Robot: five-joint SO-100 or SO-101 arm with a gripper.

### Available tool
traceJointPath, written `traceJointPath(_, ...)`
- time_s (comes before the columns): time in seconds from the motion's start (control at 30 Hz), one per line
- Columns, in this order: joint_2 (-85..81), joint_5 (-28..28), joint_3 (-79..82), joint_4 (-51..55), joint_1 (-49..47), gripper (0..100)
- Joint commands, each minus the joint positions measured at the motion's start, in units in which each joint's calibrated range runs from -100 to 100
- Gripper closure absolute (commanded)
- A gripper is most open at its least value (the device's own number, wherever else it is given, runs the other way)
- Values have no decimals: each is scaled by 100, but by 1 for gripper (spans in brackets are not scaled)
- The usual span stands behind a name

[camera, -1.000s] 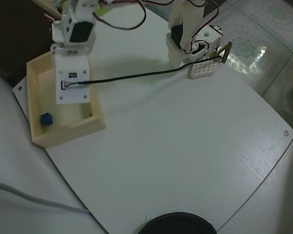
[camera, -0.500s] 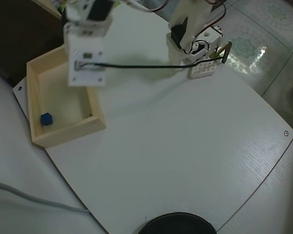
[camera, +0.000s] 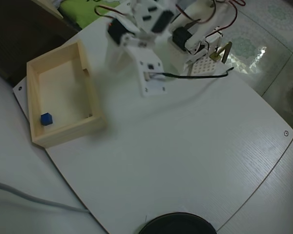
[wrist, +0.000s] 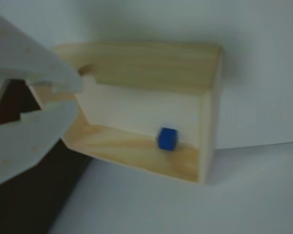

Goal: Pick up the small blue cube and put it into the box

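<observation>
The small blue cube [wrist: 167, 138] lies inside the pale wooden box [wrist: 151, 66], in a corner against a long wall. In the overhead view the cube [camera: 46, 118] sits in the near-left corner of the box [camera: 63, 134], which stands at the table's left edge. My gripper [wrist: 78, 97] enters the wrist view from the left, above the box's notched end, with its white fingers slightly apart and empty. In the overhead view the gripper [camera: 154, 83] is raised over the table to the right of the box, blurred.
The arm's base and a white perforated block [camera: 202, 66] stand at the back of the white table [camera: 185, 161]. A black round object [camera: 176, 225] sits at the front edge. A grey cable [camera: 34, 200] runs at lower left, off the table.
</observation>
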Motion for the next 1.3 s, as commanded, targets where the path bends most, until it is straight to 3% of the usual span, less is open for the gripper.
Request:
traceJointPath(0.0, -867, 96, 1186, -606, -4, 99)
traceJointPath(0.23, -2372, 96, 3339, -1753, -11, 99)
traceJointPath(0.63, -3893, 298, 4905, -1770, -240, 99)
traceJointPath(1.27, -3885, 257, 4950, -1295, -822, 99)
